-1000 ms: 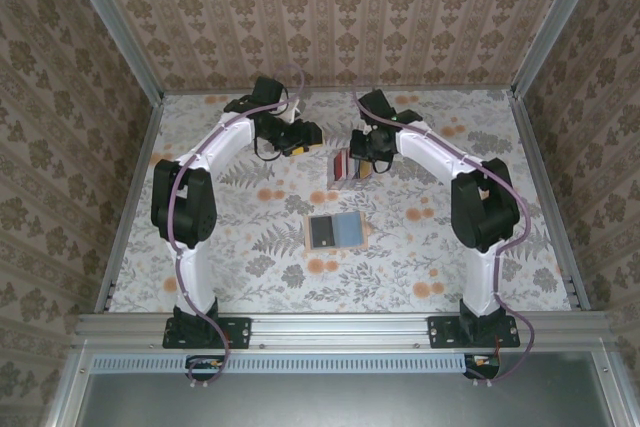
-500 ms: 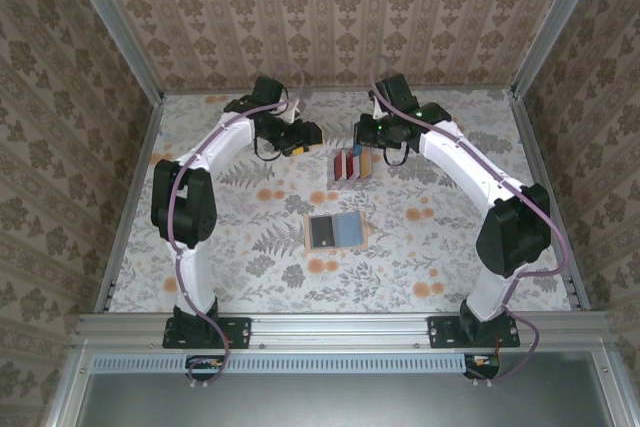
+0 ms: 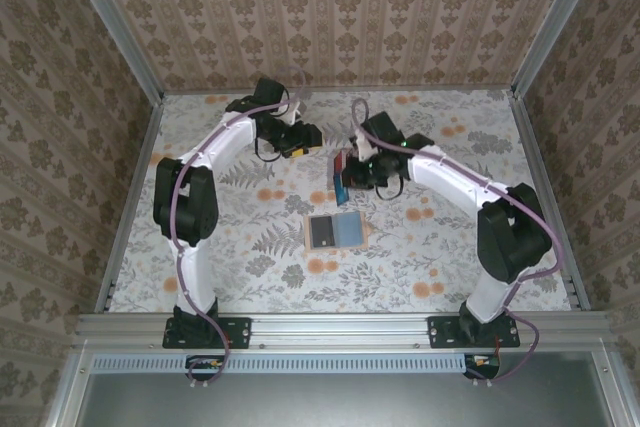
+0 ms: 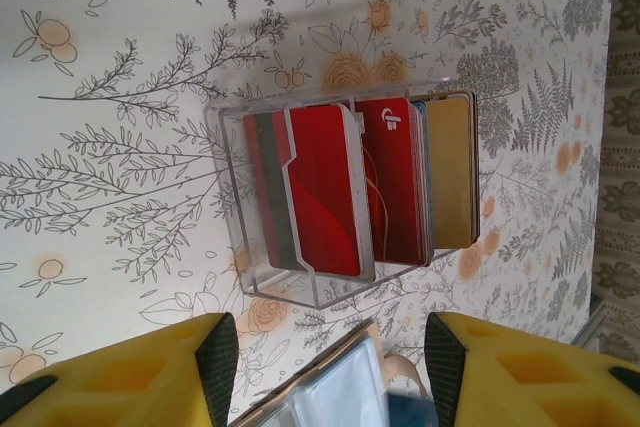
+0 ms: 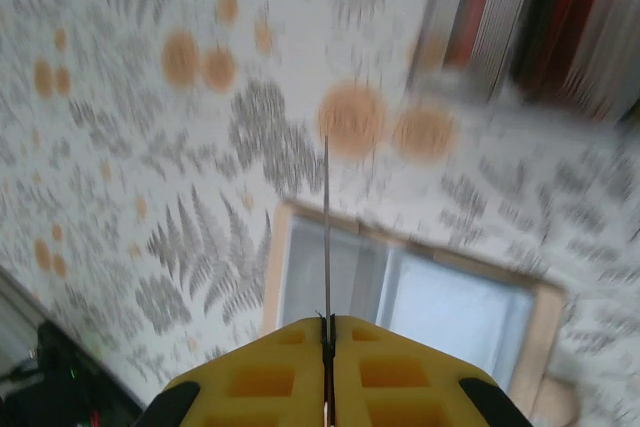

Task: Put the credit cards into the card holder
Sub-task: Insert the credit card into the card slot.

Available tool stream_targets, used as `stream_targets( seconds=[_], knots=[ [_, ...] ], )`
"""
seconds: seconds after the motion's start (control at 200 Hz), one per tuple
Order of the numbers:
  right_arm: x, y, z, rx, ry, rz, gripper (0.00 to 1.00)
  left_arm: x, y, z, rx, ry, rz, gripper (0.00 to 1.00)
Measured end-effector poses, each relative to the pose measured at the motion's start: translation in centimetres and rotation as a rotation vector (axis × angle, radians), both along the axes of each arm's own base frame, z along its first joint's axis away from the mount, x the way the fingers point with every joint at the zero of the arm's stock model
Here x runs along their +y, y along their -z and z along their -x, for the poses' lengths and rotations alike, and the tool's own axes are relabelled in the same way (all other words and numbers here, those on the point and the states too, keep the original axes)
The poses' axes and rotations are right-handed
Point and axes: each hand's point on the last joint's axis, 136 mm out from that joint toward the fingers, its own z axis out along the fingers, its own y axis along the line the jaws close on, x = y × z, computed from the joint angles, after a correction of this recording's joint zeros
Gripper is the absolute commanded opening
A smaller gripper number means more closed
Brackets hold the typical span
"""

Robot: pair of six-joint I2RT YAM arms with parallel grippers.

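- Right arm has swung in from the far side of the rack (image 4: 232, 207) since half a second ago; your right fingers (image 3: 355, 175) now sit over its near right corner, on the side facing the card holder (image 3: 335, 231).
- Right fingers are clenched on a blue card (image 3: 342, 186). In the right wrist view it stands edge-on, a thin line rising from the seam between the yellow pads.
- Blue card hangs upright between rack and card holder. Whether it touches the rack you cannot tell.
- Card holder lies open and flat on the bench (image 3: 240, 247), just on the near side of the rack, grey-blue pockets up, in the same spot as before.
- Left fingers (image 3: 308, 137) have not shifted: spread apart, nothing between them, just left of the rack and aimed at it.
- Left wrist view: the clear rack holds the other credit cards (image 4: 325, 187) upright in a row: dark red, red, red with a white mark, tan-gold.
- Right wrist view is motion-blurred; the rack there is streaks of red at the top right.
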Motion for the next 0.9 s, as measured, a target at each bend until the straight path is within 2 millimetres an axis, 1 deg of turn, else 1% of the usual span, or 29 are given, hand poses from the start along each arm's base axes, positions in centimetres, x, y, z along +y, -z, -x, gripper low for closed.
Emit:
stream_targets(
  seconds=[0.105,0.19,0.29,0.415,0.515,0.595,0.67,0.775,0.815,0.82,0.87,0.9],
  knots=[
    [0.5,2.2,3.5,0.045,-0.036,-0.020,0.10,0.3,0.1,-0.2,0.001,-0.005,-0.002,0.55],
    [0.4,3.2,4.9,0.057,-0.049,-0.028,0.10,0.6,0.3,-0.4,0.006,-0.011,-0.006,0.55],
    [0.1,4.0,5.3,0.054,-0.047,-0.034,0.10,0.9,0.5,-0.4,0.014,-0.015,-0.016,0.55],
    [0.0,4.9,5.5,0.051,-0.045,-0.036,0.10,0.9,0.2,-0.5,0.006,-0.017,-0.027,0.56],
    [0.1,4.9,5.3,0.043,-0.038,-0.047,0.10,1.0,0.3,-0.5,0.002,-0.021,-0.037,0.55],
    [0.2,4.9,5.0,0.036,-0.027,-0.058,0.10,1.1,0.6,-0.2,-0.010,-0.025,-0.048,0.55],
    [0.2,5.0,4.9,0.040,-0.011,-0.067,0.10,1.8,1.5,1.5,-0.004,-0.041,-0.068,0.54],
    [0.3,5.1,4.8,0.053,0.005,-0.084,0.10,3.0,3.1,5.7,0.045,-0.056,-0.110,0.55],
    [0.4,5.2,4.8,0.056,0.007,-0.090,0.10,3.2,3.5,6.8,0.056,-0.055,-0.126,0.54],
    [0.4,5.2,4.8,0.058,0.007,-0.091,0.10,3.3,3.6,7.3,0.060,-0.055,-0.133,0.54],
    [0.6,5.4,4.8,0.066,0.008,-0.099,0.10,3.7,4.1,8.5,0.072,-0.052,-0.154,0.54],
    [0.7,5.5,4.7,0.071,0.010,-0.105,0.10,3.5,4.2,9.3,0.069,-0.043,-0.163,0.54]
  ],
)
